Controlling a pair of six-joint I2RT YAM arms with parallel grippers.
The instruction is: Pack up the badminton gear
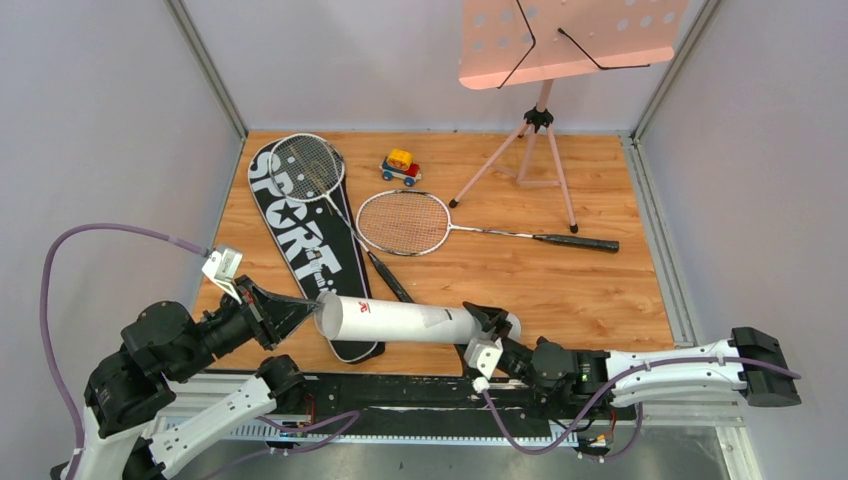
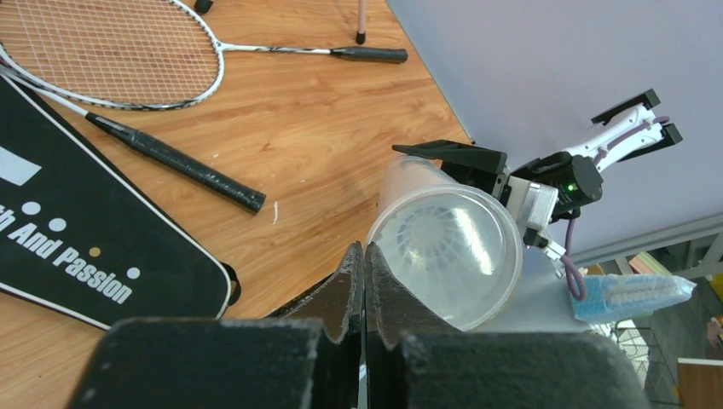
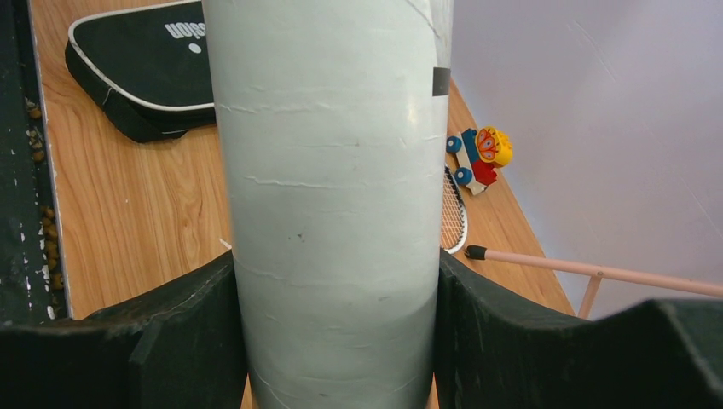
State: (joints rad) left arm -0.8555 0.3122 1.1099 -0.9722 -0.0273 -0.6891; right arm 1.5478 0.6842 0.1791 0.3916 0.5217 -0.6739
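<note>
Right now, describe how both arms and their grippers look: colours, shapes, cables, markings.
Both arms have white links and bulky black joints. The left arm carries a looping purple cable and a white tag near its wrist; the right arm also trails purple cable and shows a green light. The left gripper and right gripper have black wedge-shaped fingers.

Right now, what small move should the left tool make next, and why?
Probably back the left tool away from the tube: it is shut on the rim of the clear lid at the tube's end, a shuttlecock sits inside, and the right tool holds the tube.

Wooden table (image 1: 600, 290) bears black bag (image 1: 300, 240), racket (image 1: 405, 222), toy car (image 1: 400, 167), music stand (image 1: 541, 118).
</note>
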